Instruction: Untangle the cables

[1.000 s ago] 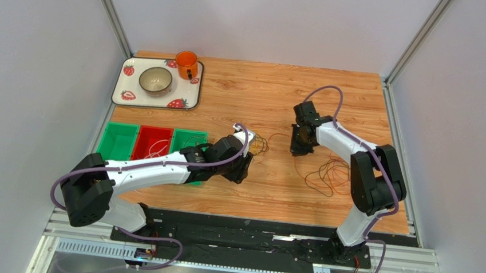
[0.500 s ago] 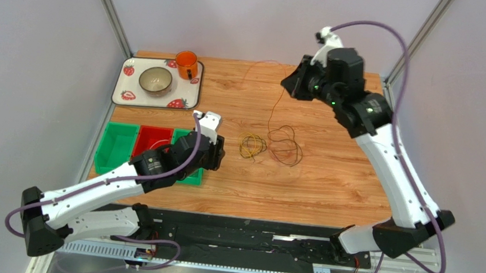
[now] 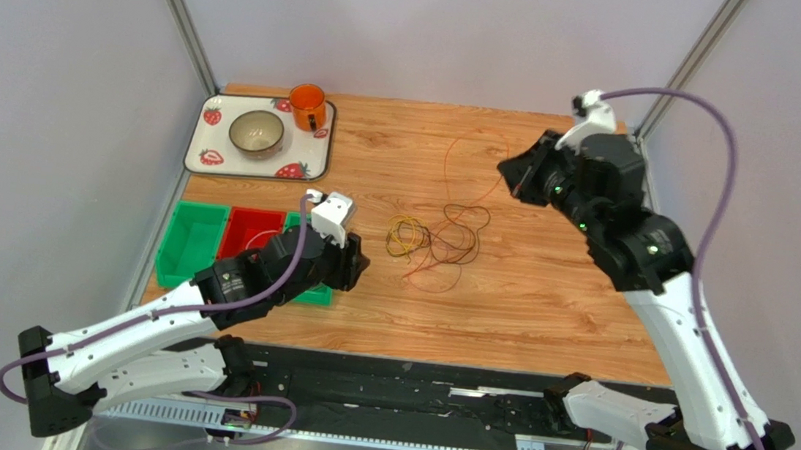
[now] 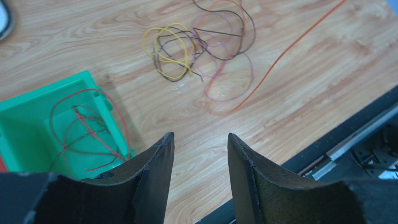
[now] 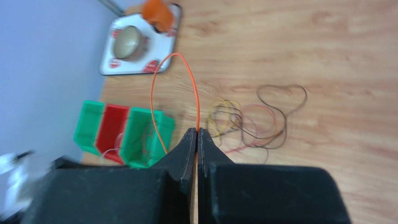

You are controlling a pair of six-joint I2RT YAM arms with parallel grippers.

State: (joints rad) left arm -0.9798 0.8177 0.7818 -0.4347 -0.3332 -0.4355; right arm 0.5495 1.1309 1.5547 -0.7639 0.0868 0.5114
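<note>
Fingers too small to read from overhead: right gripper (image 3: pixel 509 173) raised at two o'clock over the wooden table (image 3: pixel 540 316), thin orange wire (image 3: pixel 449 164) trailing from it toward the loose tangle of yellow, dark brown and pinkish thin cables (image 3: pixel 439 242) near table centre; left gripper (image 3: pixel 355 267) at nine o'clock of that tangle, well apart. From the left wrist: jaws spread, holding nothing; yellow coil (image 4: pixel 170 55) at twelve o'clock, laced into dark loops; red wire (image 4: pixel 77 112) lying in a green plastic bin (image 4: pixel 23 130) at nine. From the right wrist: black fingers (image 5: pixel 187 149) pressed together on the orange strand. Probably featherweight, limp, springy and slippery; best pinched on a free outer loop, away from the knot, then lifted slowly.
</note>
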